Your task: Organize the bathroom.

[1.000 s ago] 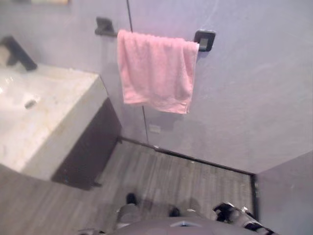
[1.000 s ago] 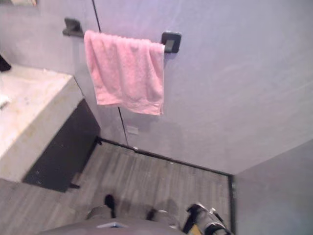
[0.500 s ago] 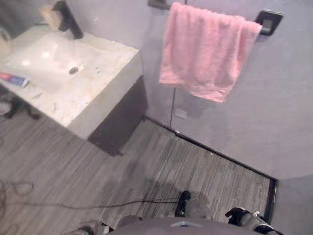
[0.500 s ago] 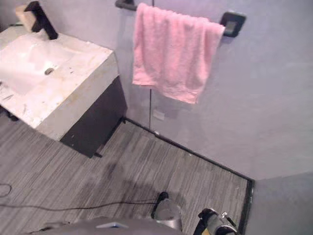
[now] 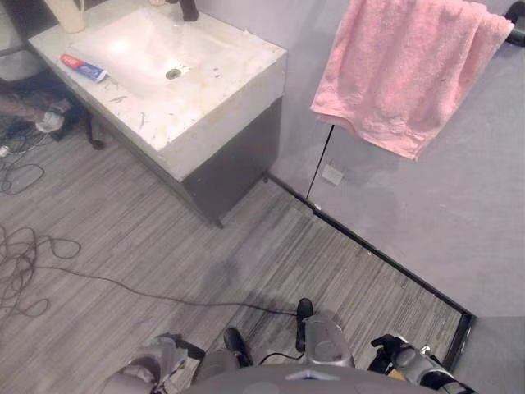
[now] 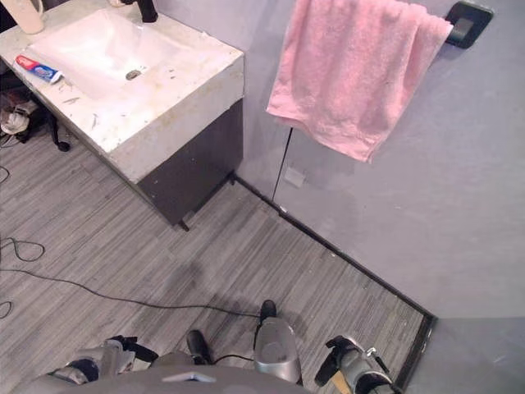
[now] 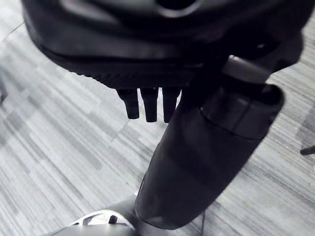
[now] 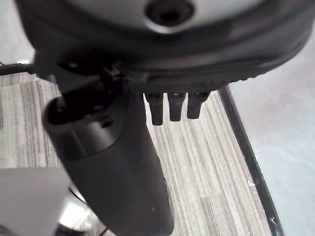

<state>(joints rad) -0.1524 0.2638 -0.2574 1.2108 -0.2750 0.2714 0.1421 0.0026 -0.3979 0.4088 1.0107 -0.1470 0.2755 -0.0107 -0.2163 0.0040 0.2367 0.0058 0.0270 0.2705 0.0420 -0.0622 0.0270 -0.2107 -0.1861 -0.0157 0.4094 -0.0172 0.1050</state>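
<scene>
A pink towel (image 5: 406,74) hangs over a black bar (image 6: 467,23) on the grey wall at the upper right. To its left stands a white stone sink counter (image 5: 221,98) with a black tap (image 6: 148,11) at the back. A red, white and blue toothpaste tube (image 5: 82,67) lies on the counter's left side, near a beige cup (image 6: 25,12). My left hand (image 7: 147,103) hangs over the wood-look floor with straight fingers and holds nothing. My right hand (image 8: 170,108) hangs the same way, near the black floor strip by the wall.
A dark cabinet (image 5: 234,168) sits under the sink. A black strip (image 5: 385,263) runs along the foot of the wall, with a white outlet (image 5: 332,174) above it. Loose cables (image 5: 25,254) lie on the floor at the left, and a light shoe (image 6: 12,119) is beside the counter.
The whole picture has shifted because the camera turned. The sink, toothpaste and left floor now show, and the towel sits at the upper right. Nothing itself has moved.
</scene>
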